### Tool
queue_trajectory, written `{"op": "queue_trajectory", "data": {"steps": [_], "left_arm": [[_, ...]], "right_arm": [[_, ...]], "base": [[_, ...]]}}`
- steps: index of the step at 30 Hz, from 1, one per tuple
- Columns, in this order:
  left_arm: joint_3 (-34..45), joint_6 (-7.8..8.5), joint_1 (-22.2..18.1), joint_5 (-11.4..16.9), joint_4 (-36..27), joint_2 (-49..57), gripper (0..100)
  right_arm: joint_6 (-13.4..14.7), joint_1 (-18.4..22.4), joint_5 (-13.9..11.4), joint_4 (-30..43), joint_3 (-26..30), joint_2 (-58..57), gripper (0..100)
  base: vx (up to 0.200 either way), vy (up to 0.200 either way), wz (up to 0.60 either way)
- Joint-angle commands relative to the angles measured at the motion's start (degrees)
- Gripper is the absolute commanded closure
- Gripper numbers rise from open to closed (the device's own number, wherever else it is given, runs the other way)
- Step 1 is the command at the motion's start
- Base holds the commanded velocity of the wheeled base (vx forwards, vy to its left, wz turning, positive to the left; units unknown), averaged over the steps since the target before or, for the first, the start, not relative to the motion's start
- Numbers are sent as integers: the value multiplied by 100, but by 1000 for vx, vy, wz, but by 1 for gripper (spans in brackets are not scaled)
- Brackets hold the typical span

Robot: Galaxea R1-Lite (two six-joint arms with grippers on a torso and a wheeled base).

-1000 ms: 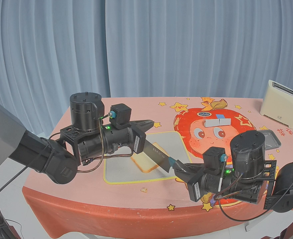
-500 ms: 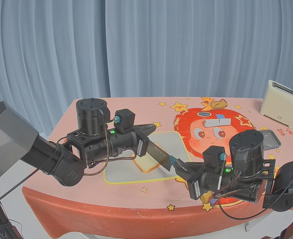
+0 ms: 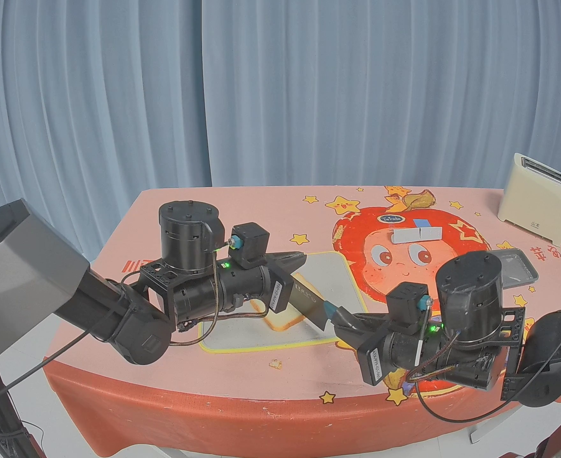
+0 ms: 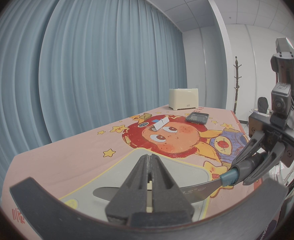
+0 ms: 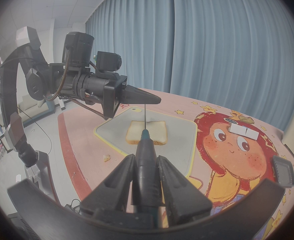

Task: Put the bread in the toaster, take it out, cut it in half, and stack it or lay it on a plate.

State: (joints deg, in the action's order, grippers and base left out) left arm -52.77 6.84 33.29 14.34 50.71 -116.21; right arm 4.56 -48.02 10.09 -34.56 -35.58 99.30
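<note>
Left arm: my black two-finger left gripper point(image 3: 296, 261) lies level, pointing toward my right side, fingers pressed together.
Right arm: my black two-finger right gripper point(image 3: 341, 320) points leftward, fingers clamped around a dark knife handle point(image 5: 146, 177).

The left gripper point(image 4: 149, 184), fingers pressed together, hangs over the grey cutting board point(image 4: 183, 170). Beyond it the knife point(image 4: 197, 192) stretches across the board, its dark handle clamped in the right gripper point(image 4: 242, 174). Far off on the table stand the toaster point(image 4: 183, 99) and a dark tray point(image 4: 197, 118).
</note>
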Motion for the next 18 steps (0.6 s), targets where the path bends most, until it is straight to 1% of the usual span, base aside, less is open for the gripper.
{"op": "queue_trajectory", "data": {"steps": [1, 18], "left_arm": [[4, 2, 2, -10, 0, -121, 100], [83, 2, 2, -27, 0, -156, 100]], "right_arm": [[1, -6, 1, 2, 8, 19, 100], [1, -50, 10, 2, 16, 10, 100]], "base": [[0, 0, 0], [0, 0, 0]]}}
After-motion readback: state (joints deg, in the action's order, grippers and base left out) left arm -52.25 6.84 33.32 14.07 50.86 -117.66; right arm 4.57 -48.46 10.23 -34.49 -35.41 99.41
